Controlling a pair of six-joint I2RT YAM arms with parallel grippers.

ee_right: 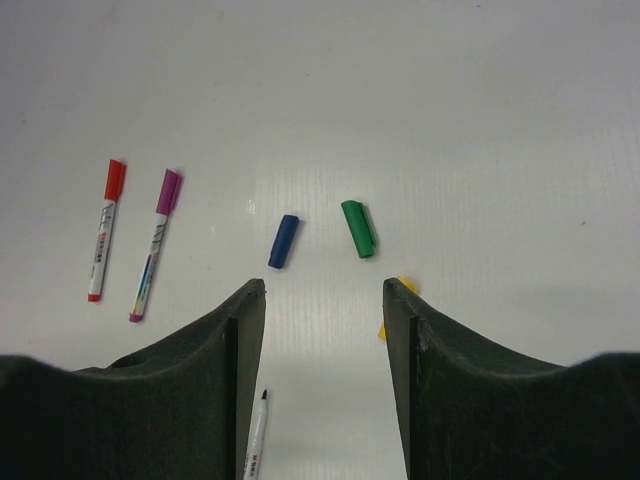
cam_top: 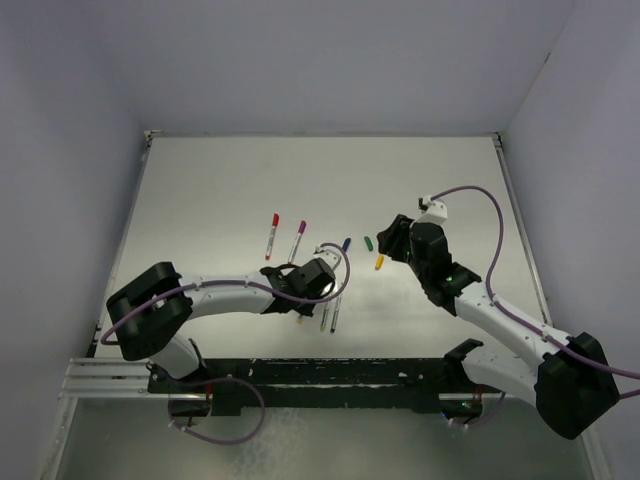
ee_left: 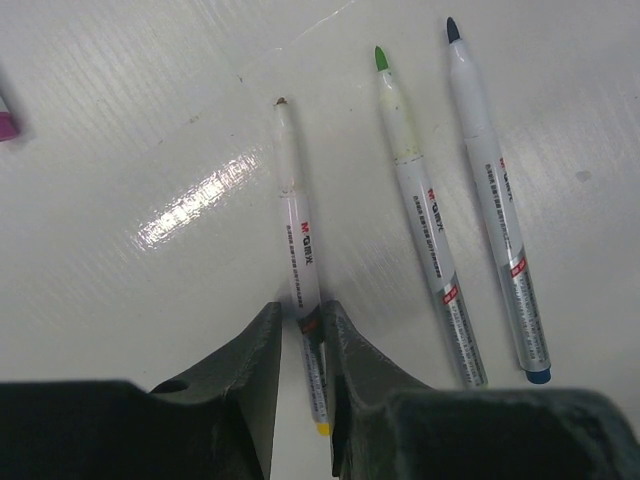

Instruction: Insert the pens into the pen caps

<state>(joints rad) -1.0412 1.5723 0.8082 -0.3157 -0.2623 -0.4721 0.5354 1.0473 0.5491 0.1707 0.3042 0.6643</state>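
Scanning top view: glossy white tabletop (cam_top: 220, 180); red pen (cam_top: 272, 236) and purple pen (cam_top: 297, 241) are lying capped, left of centre. Left jaws are hanging over the uncapped pens, right jaws beside the loose caps.

Left wrist: jaws are straddling the yellow-ended pen (ee_left: 298, 230) low on its barrel; can't tell if pinching. Barrel is looking light, stiff, slick and round, so probably rolling; mid-barrel hold is looking safest.

Right wrist: jaws are standing wide apart, empty. Blue cap (ee_right: 284, 241) and green cap (ee_right: 358, 228) are lying ahead, yellow cap (ee_right: 407, 286) peeking beside one jaw. All tiny, smooth plastic.
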